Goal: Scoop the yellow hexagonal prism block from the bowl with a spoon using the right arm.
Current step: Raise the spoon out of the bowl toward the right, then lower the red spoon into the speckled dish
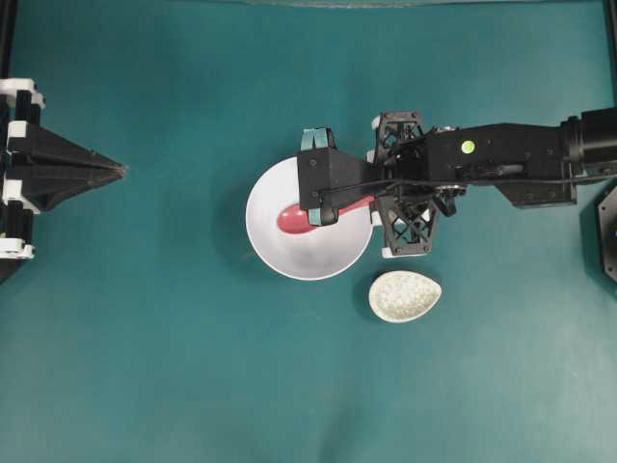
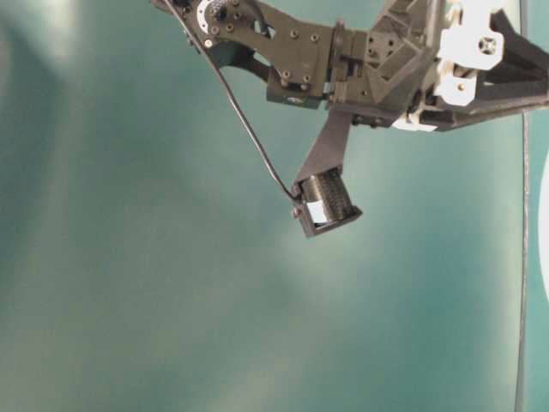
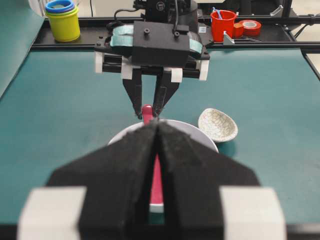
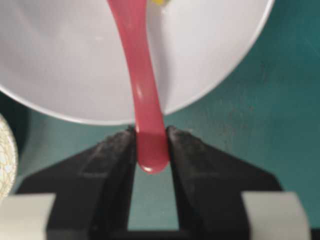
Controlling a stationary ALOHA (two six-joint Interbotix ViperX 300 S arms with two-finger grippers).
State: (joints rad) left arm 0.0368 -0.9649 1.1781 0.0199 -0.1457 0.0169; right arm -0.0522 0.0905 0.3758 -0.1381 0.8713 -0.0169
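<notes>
In the right wrist view the right gripper (image 4: 151, 150) has both black fingers (image 4: 112, 150) pressed against the end of the spoon (image 4: 142, 85) handle, one on each side, so it is clamped on the handle (contact plain on both faces). The pink-red handle runs from the jaws up toward 12 o'clock, crossing the near rim of the bowl (image 4: 60, 60) and lying over its white interior. A sliver of the yellow hexagonal prism block (image 4: 158, 2) shows at the top edge of that view, inside the bowl just to the 1 o'clock side of the handle; most of it is cut off. Overhead, the spoon's scoop rests inside the bowl at its 9 o'clock half, and the handle leads toward 3 o'clock under the right arm (image 1: 501, 154). A speckled egg-shaped dish (image 1: 405, 295) sits on the teal table (image 1: 145, 338) at the bowl's 4 o'clock, near but apart. Farthest off, at the overhead view's 9 o'clock edge, the left gripper (image 1: 120, 170) hangs well clear, its fingers drawn together on nothing.
</notes>
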